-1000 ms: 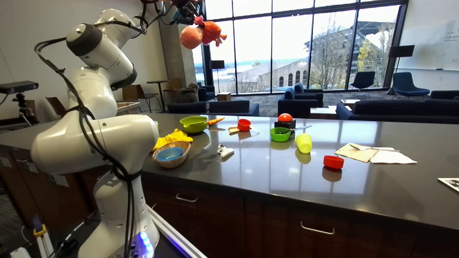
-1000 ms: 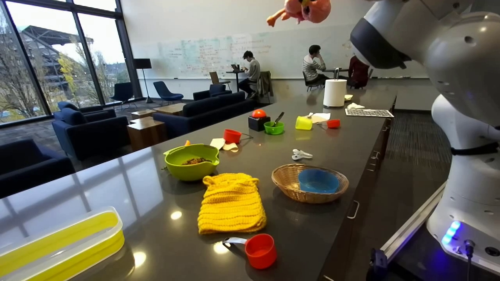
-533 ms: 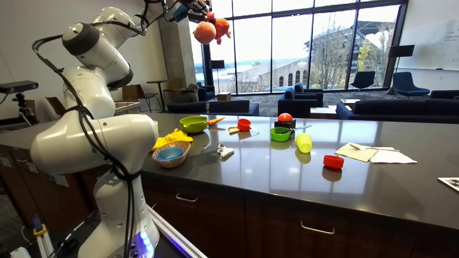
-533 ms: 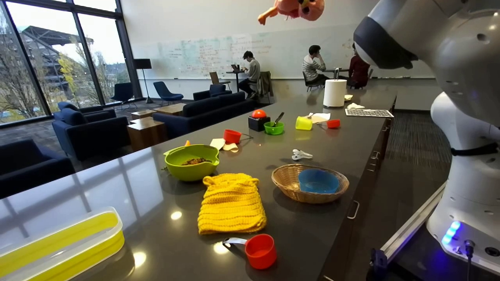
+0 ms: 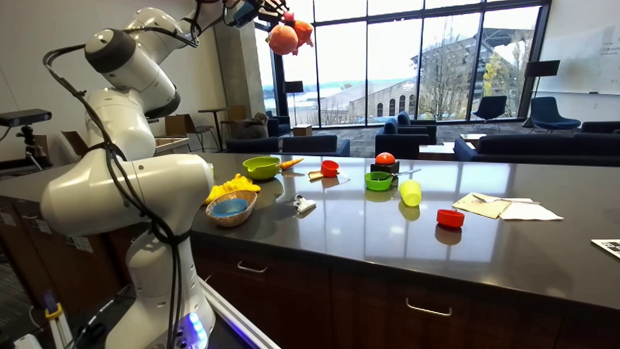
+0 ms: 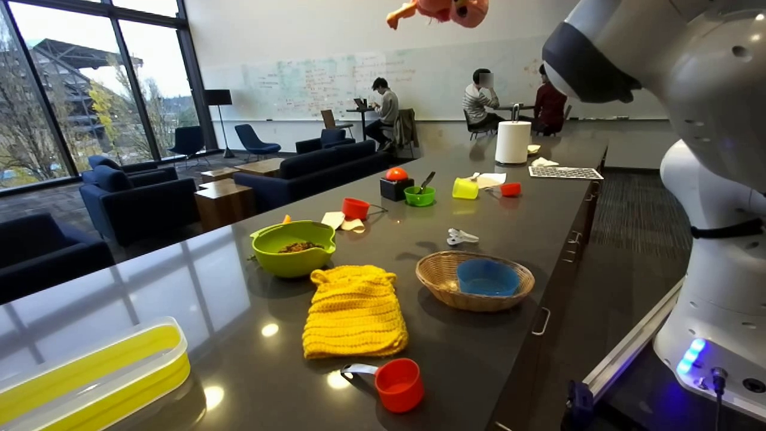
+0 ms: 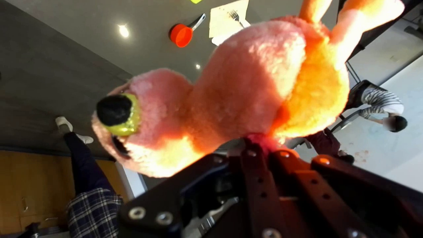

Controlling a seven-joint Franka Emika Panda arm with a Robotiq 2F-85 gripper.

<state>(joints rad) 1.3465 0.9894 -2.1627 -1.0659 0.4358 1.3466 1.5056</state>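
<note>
Clearly, the gripper (image 7: 267, 149) is pinched on a reddish bit of a plush flamingo (image 7: 244, 82), which hangs above the countertop (image 5: 348, 237), at twelve o'clock in both exterior views. Handwriting (image 6: 344, 75) on the whiteboard (image 6: 269, 105) is too faint to read; papers (image 5: 80, 243) on the cabinets (image 5: 58, 276), at eight o'clock in an exterior view, are too blurred. Only the wrist view shows the flamingo's bill (image 7: 120, 113) whole, yellow with a black tip, and a person in plaid (image 7: 96, 211) near eight o'clock. An exterior view crops the gripper out yet reveals brown crumbs (image 6: 301, 246) inside the green mixing bowl (image 6: 292, 266) and a paper-towel roll (image 6: 513, 143) at two o'clock.
</note>
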